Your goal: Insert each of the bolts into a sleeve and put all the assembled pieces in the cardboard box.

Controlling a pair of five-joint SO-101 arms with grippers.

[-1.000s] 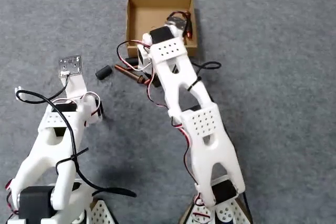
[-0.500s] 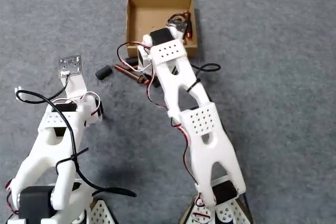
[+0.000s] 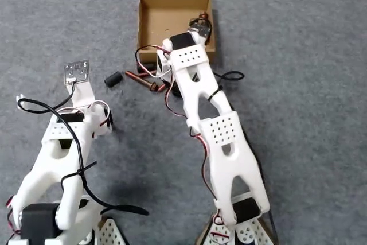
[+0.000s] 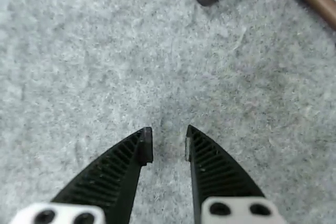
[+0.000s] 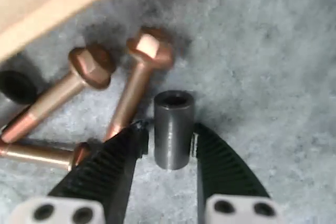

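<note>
We see right arm (image 3: 195, 78) swing its wrist sideways, away from left arm (image 3: 63, 142), along near wall of cardboard box (image 3: 146, 24). White wrist plate now sits nearer box's near right corner, black motor above it shifted likewise. Shift uncovers strip of surface (image 3: 298, 84) next to bolts (image 3: 144, 78). Bolt ends that earlier lay under wrist now show more fully.

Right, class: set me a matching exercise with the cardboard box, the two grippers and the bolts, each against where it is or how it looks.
1 cardboard box
2 left gripper
3 right gripper
4 bolts

a copper, lying on the mat
b open, over bare mat
c open, around a dark sleeve
d square, open-topped

Pairs: 1-d, 2-b, 3-c, 4-a
</note>
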